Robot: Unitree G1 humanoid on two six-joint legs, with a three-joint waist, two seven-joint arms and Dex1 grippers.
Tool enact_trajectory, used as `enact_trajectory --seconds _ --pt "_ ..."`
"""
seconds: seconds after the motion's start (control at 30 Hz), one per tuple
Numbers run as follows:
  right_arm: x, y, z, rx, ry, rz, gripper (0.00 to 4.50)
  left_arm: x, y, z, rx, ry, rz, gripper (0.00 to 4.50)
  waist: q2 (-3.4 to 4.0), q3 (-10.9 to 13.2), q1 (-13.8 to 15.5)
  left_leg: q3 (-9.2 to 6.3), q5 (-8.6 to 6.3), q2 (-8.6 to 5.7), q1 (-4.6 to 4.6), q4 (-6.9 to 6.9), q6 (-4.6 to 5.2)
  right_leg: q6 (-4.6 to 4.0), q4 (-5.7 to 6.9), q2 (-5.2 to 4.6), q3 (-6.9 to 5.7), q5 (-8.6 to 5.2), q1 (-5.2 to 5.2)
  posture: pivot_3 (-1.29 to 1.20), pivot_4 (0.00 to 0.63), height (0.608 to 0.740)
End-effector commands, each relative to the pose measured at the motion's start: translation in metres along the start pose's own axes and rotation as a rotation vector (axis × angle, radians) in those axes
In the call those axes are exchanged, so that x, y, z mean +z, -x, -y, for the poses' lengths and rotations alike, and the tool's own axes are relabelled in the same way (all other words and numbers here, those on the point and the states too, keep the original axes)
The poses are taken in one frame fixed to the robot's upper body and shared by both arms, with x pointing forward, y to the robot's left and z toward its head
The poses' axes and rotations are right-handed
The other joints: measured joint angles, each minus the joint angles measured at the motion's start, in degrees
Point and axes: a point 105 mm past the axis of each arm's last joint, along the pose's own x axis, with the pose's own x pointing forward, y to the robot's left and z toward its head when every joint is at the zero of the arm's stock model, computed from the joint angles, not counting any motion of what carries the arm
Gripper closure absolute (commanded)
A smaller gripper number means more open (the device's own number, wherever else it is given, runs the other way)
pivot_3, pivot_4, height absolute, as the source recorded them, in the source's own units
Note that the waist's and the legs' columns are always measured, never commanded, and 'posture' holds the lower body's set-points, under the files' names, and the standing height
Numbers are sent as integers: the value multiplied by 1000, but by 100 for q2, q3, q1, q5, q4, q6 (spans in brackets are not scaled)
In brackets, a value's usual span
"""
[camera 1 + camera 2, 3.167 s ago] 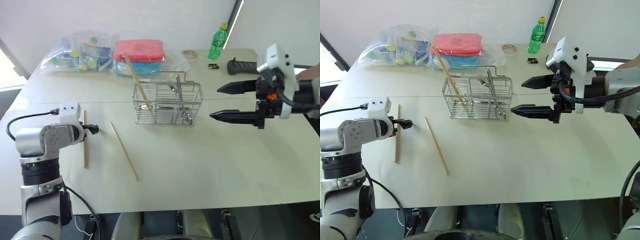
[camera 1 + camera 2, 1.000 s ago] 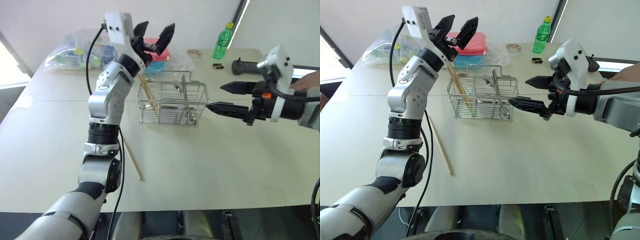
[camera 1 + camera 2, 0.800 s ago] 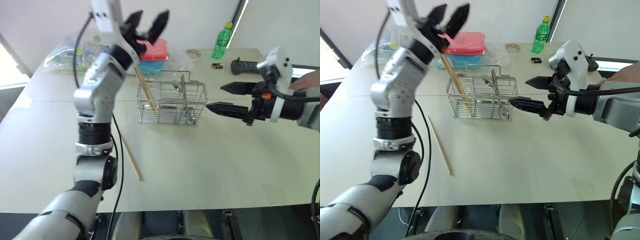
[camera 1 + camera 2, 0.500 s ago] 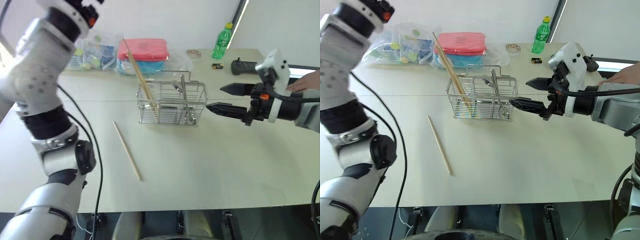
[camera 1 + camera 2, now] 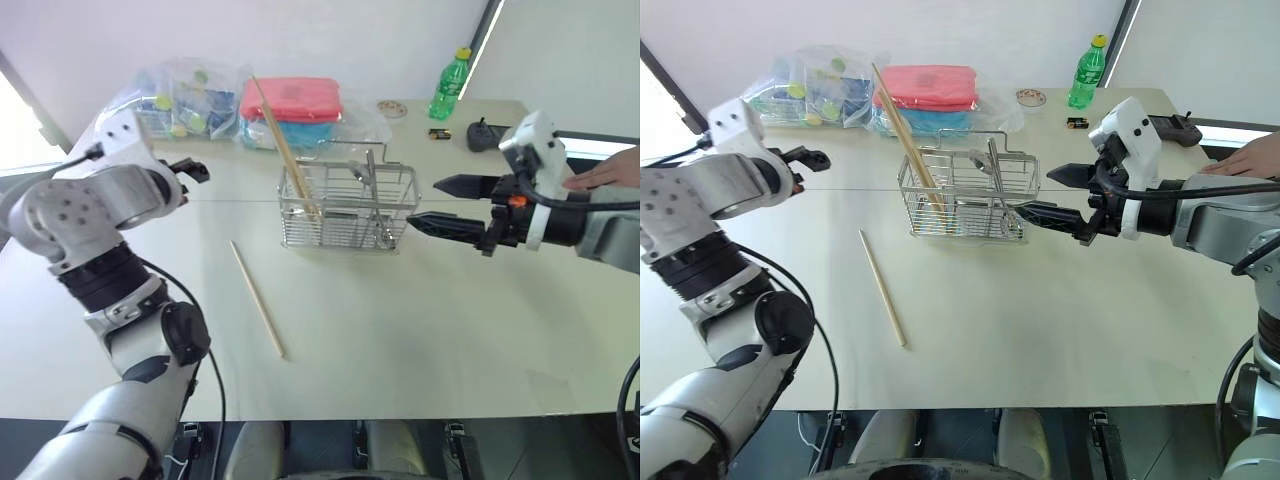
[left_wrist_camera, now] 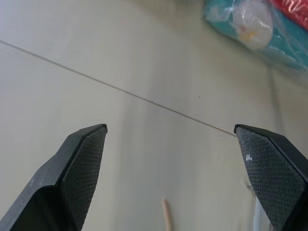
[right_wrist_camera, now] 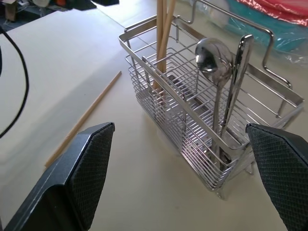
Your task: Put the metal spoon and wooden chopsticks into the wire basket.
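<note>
The wire basket (image 5: 345,207) stands mid-table. In it the metal spoon (image 7: 214,55) stands bowl up, beside two wooden chopsticks (image 7: 163,29) that lean out toward the back left. A third chopstick (image 5: 257,300) lies flat on the table in front of the basket's left end. My left gripper (image 5: 192,170) hangs open and empty above the table, well left of the basket. In the left wrist view its fingers (image 6: 84,159) are wide apart over the tip of the lying chopstick (image 6: 167,215). My right gripper (image 5: 423,204) is open and empty just right of the basket.
Clear plastic bags (image 5: 175,95) and a red-lidded box (image 5: 290,100) sit behind the basket. At the back right are a green bottle (image 5: 450,85), a tape roll (image 5: 392,108) and a black controller (image 5: 487,133). A person's hand (image 5: 610,170) rests at the right edge.
One chopstick that lay at the left now stands in the basket. My left arm has swung from above the basket down and to the left, open. The right arm has stayed put.
</note>
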Motion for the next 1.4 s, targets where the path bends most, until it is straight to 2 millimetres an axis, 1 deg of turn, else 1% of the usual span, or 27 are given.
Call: enact_trajectory --seconds 0.03,0.13,0.2,0.3,0.37,0.47,0.57,0.7,0.83,1.1,1.2,1.27,1.4 --pt "11 0 0 -18 32 57 0 -8 -6 -1 47 -41 -71 39 0 0 -22 0 0 0 0 -2 0 0 0 0 0 0 -2 0 150 699" --pt "10 -3 -1 -22 23 73 0 -22 -13 -5 89 -67 -152 39 1 -1 -38 1 0 0 4 -7 0 -1 5 1 3 0 -8 0 150 699" --pt "8 -4 -2 -28 14 78 0 -38 -17 -1 91 -116 -208 39 2 -1 -22 1 1 1 4 -7 -2 -1 9 1 4 0 -10 0 150 699" --pt "6 -5 -5 -30 14 81 0 -54 -18 -2 92 -169 -262 39 2 -2 -18 2 5 0 3 -4 -10 -2 10 -2 7 1 -8 0 150 699" --pt "8 -4 -6 -31 9 95 0 -65 -18 -1 89 -198 -299 39 2 -1 -8 1 12 -1 1 -4 -22 -2 10 -3 8 1 -9 0 150 699" --pt "9 -4 -5 -37 7 99 0 -76 -19 1 94 -204 -341 39 2 -3 -1 -1 14 -1 1 -3 -26 -4 11 -3 7 2 -9 0 150 699" --pt "9 -4 -5 -40 6 99 0 -80 -20 2 116 -179 -365 39 2 -4 -5 0 14 -1 3 -3 -26 -6 11 -3 7 3 -7 0 150 699" --pt "10 -5 -7 -35 10 104 0 -89 -22 8 166 -116 -396 39 0 -4 -6 1 15 -2 2 -4 -27 -6 9 -3 7 4 -7 0 150 699" --pt "10 -6 -9 -34 9 108 0 -100 -22 10 214 -81 -420 39 0 -6 -4 2 15 -2 2 -3 -27 -6 8 -3 8 4 -7 0 150 699" --pt "13 -7 -10 -40 3 123 0 -107 -23 10 246 -32 -448 39 4 -13 -3 3 15 -4 3 -3 -28 -7 6 -5 8 4 -5 0 150 699" --pt "15 -7 -10 -43 3 129 0 -106 -23 10 244 -25 -451 863 5 -13 7 3 15 -4 3 -3 -28 -8 6 -5 8 5 -5 0 150 699" --pt "15 -7 -10 -48 4 132 0 -104 -23 11 243 -24 -447 1906 5 -13 29 3 15 -4 3 -3 -28 -8 5 -5 8 5 -5 0 150 699" --pt "16 -7 -10 -47 -3 137 0 -103 -23 12 244 -13 -446 3839 5 -13 132 4 15 -4 2 -2 -28 -11 3 -5 8 6 -5 0 150 699"
